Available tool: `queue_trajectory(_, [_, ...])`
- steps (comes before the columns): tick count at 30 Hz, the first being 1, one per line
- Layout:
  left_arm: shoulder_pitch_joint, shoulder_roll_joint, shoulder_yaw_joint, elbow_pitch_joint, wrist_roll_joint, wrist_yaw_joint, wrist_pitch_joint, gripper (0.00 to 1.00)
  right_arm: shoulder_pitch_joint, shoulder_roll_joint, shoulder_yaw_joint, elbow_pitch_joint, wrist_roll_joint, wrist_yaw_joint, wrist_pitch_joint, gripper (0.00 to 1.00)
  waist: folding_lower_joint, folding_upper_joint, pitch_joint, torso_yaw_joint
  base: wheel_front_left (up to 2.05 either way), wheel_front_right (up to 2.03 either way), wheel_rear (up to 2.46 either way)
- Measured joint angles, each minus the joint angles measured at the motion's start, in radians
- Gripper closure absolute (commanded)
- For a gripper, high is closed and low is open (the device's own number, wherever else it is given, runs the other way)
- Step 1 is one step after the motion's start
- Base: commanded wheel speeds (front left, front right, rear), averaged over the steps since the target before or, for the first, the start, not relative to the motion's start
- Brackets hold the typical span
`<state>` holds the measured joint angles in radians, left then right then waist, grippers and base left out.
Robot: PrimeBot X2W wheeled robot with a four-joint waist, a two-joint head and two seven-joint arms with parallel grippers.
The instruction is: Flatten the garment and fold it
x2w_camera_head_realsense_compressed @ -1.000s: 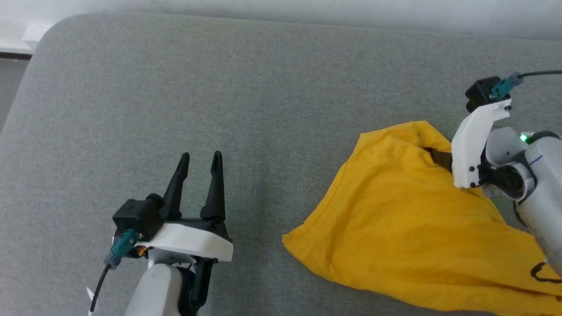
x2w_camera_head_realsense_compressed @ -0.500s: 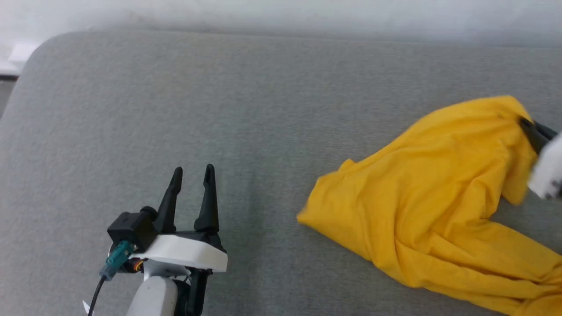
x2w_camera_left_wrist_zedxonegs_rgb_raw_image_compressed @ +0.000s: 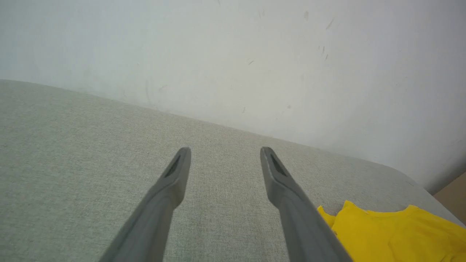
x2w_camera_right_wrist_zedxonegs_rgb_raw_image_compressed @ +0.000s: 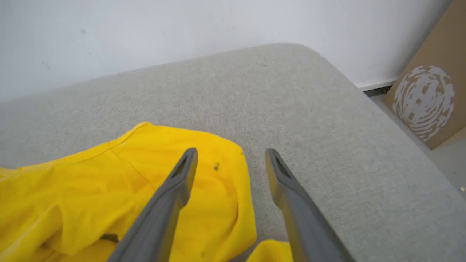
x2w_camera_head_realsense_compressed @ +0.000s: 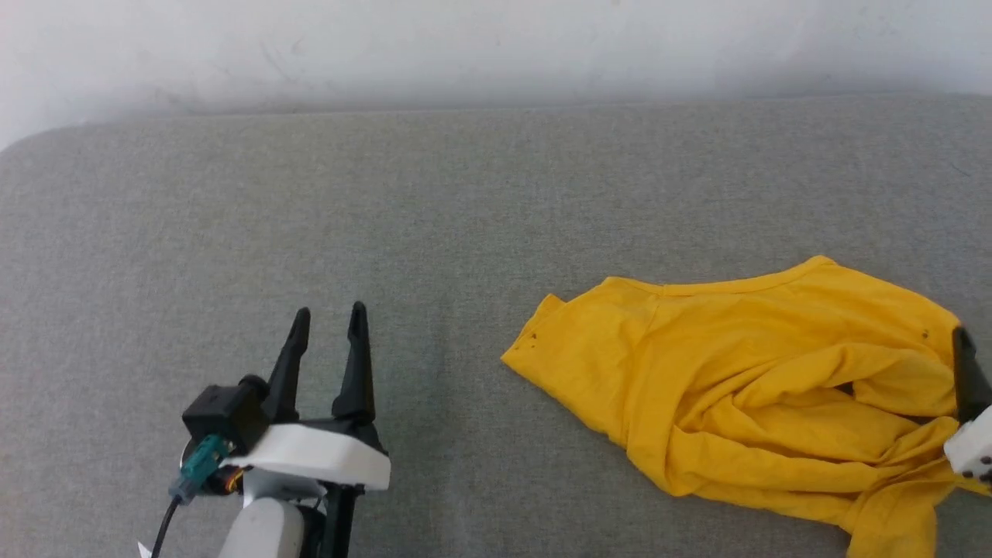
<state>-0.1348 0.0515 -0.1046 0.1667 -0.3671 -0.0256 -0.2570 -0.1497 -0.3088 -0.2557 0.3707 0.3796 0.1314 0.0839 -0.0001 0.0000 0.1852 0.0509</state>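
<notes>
The garment (x2w_camera_head_realsense_compressed: 744,372) runs off the head view's right edge. So does most of the right hand (x2w_camera_right_wrist_zedxonegs_rgb_raw_image_compressed: 231,152).

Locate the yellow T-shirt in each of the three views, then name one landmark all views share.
Head view: T-shirt crumpled at lower right.
Left wrist view: T-shirt in the bottom right corner.
Right wrist view: T-shirt at lower left, reaching the middle.
Shared landmark: the grey cushion meeting the white wall.
</notes>
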Motion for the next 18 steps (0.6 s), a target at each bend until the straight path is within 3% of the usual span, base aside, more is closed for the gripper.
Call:
queue_trajectory(4, [0.03, 0.001, 0.013, 0.009, 0.001, 0.0, 0.0, 0.0, 0.029, 0.101, -0.062, -0.146, -0.103, 0.0, -0.099, 0.0, 0.0, 0.0, -0.018, -0.015, 0.0, 0.0, 0.0])
queue_trajectory(8, [0.047, 0.005, 0.017, 0.015, 0.007, 0.001, 0.0, 0.0, 0.082, 0.179, -0.033, -0.265, -0.165, 0.0, -0.129, 0.0, -0.0001, 0.0, -0.04, -0.027, 0.0, 0.0, 0.0])
queue_trajectory(15, [0.037, 0.01, -0.023, 0.019, 0.023, 0.006, 0.066, 0.0, 0.164, 0.224, 0.057, -0.421, -0.196, 0.0, -0.111, 0.0, 0.0, 0.0, -0.071, -0.044, 0.0, 0.0, 0.0])
queue_trajectory(18, [-0.011, 0.009, -0.076, 0.049, 0.024, 0.002, 0.151, 0.0, 0.183, 0.233, 0.084, -0.467, -0.197, 0.0, -0.093, 0.0, 0.0, 0.0, -0.072, -0.05, 0.0, 0.0, 0.0])
